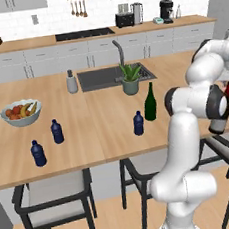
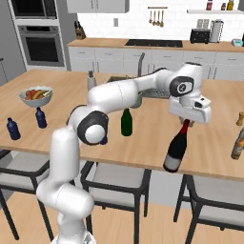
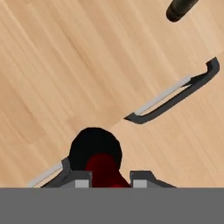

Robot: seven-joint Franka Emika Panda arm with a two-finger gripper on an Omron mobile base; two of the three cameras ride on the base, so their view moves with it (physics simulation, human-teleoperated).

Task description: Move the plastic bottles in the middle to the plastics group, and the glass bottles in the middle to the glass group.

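Two stubby dark-blue plastic bottles (image 1: 38,153) (image 1: 57,131) stand at 9 o'clock on the light wooden island counter (image 1: 102,123), near the white fruit bowl (image 1: 21,113).

A third small blue bottle (image 1: 138,123) stands mid-counter, just beside the tall dark-green glass bottle (image 1: 149,102); both still need sorting.

At 3 o'clock, the white arm's gripper (image 2: 187,123) is closed on the reddish neck of the near-black wine bottle (image 2: 177,148), jaws narrow. The bottle hangs tilted, its base out past the counter's near edge, above the gap between two stools.

A brownish bottle (image 2: 238,143) at the far right edge looks like the glass group.

Advice: carry toward 3 o'clock, let the bottle swing upright, and set it down well clear of its neighbour. Release only once the base sits flat.
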